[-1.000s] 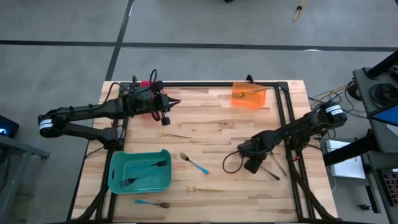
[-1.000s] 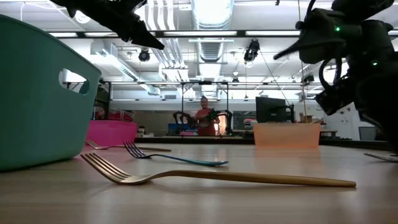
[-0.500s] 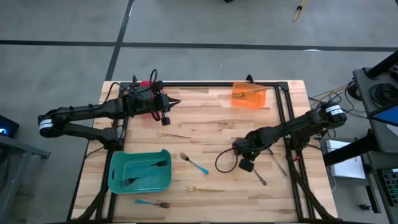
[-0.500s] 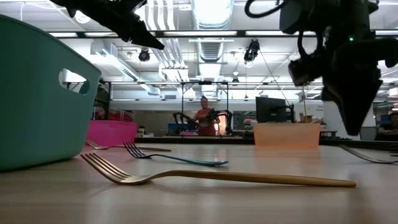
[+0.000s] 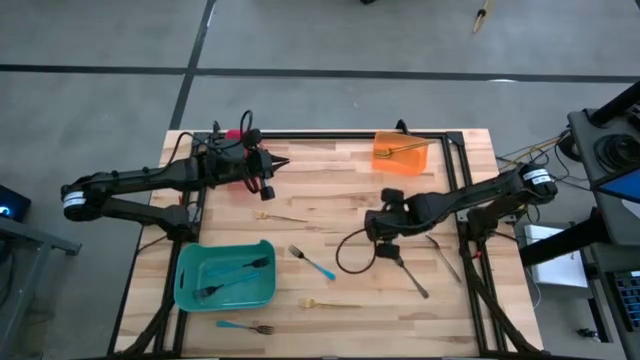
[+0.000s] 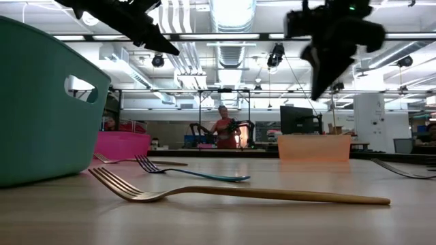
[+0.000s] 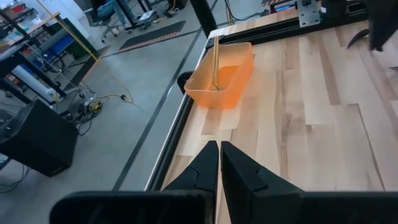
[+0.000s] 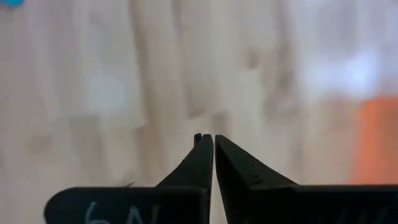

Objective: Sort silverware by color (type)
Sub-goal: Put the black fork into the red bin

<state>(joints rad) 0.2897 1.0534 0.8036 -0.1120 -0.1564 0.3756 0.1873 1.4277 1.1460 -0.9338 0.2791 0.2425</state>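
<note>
The right end effector [image 5: 372,228] hangs over the middle of the desk [image 5: 330,180], fingers together, holding nothing. The left end effector [image 5: 283,163], also closed, waits near the far edge. Forks [image 5: 311,263] lie scattered toward the near edge.

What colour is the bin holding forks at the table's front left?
Teal bin; clearest in the high view.

The middle of the tabletop [image 5: 340,190] lies bare between the two arms, open room to pass. Up at the far edge the orange bin [image 5: 400,153] stands in the way, and down in the near left corner the teal bin [image 5: 226,277]. Forks lie scattered low across the near half: a blue fork [image 5: 312,263], a gold fork [image 5: 330,303], a grey fork [image 5: 408,275].
</note>
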